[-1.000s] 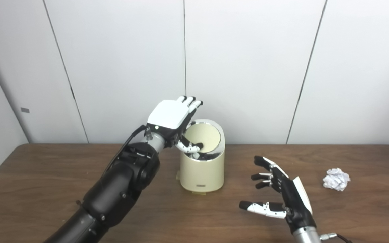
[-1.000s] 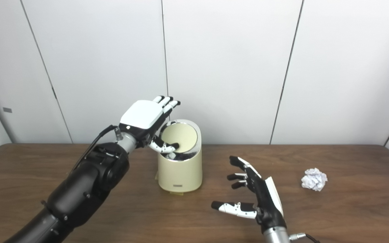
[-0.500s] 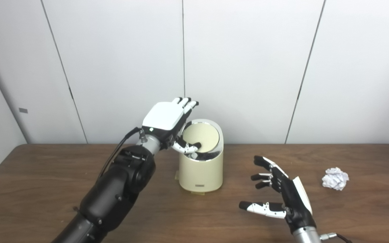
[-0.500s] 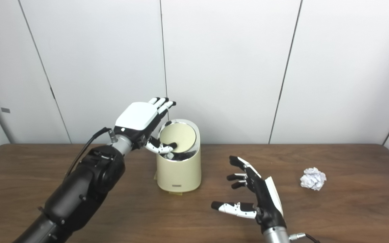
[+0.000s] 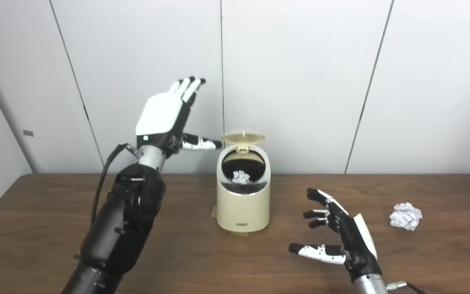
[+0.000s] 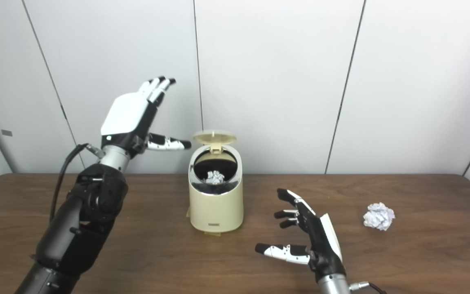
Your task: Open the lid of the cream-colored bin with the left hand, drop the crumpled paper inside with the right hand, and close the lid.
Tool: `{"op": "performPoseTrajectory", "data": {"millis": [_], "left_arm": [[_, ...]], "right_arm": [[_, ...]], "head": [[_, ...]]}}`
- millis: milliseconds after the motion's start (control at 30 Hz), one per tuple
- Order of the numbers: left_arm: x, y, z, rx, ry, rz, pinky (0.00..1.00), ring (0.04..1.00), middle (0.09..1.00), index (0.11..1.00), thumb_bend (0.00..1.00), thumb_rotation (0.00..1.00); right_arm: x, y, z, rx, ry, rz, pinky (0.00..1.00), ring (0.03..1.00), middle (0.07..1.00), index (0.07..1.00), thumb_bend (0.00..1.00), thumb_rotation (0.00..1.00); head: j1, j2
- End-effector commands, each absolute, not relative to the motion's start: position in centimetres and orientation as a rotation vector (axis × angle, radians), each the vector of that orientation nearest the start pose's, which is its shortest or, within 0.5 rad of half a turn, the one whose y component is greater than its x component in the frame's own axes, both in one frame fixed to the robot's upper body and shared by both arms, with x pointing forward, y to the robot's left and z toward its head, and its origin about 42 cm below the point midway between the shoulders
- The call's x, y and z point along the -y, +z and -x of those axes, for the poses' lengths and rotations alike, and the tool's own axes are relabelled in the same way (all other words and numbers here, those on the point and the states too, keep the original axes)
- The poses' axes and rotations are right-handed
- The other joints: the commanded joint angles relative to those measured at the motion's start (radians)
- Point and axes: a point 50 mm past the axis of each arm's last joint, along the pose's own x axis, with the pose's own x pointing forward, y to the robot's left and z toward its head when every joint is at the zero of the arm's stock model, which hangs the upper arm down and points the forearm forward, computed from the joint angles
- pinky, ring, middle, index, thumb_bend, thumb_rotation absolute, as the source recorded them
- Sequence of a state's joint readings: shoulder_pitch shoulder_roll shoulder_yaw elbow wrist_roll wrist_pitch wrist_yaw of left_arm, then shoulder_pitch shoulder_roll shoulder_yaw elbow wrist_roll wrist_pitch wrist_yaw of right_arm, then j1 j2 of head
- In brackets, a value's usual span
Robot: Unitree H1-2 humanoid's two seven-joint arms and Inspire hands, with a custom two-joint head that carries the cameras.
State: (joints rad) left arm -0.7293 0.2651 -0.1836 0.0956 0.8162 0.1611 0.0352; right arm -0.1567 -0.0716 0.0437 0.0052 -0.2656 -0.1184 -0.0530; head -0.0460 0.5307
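Tabletop: crumpled paper lies well right of right hand's spread, empty fingers.

- I see the bin mid-table, lid raised at its far side.
- One paper ball lies inside; another far right.

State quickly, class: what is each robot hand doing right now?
Left robot hand: open, raised beside the bin, holding nothing.
Right robot hand: open above the table, holding nothing.
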Motion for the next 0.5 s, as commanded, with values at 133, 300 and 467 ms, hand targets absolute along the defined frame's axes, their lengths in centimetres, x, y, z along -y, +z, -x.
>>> {"op": "performPoseTrajectory", "data": {"millis": [133,300,467], "left_arm": [[-21.0,34.2,-44.8,0.634,0.178,-0.802,0.90,0.968,0.983,0.985,0.79,0.22],[-23.1,30.7,-43.0,0.523,0.066,-0.596,0.78,0.920,0.942,0.936,0.79,0.24],[-23.8,26.3,-40.2,0.441,0.001,-0.433,0.67,0.853,0.879,0.894,0.81,0.24]], "right_arm": [[20.7,16.9,-33.7,0.359,0.011,0.326,0.56,0.668,0.834,0.828,0.79,0.17],[20.9,16.9,-33.8,0.361,0.002,0.328,0.55,0.669,0.835,0.829,0.78,0.17],[21.1,17.1,-33.8,0.365,-0.002,0.322,0.54,0.649,0.830,0.824,0.79,0.18]], "head": [[-0.006,0.002],[-0.005,0.003],[-0.004,0.003]]}}
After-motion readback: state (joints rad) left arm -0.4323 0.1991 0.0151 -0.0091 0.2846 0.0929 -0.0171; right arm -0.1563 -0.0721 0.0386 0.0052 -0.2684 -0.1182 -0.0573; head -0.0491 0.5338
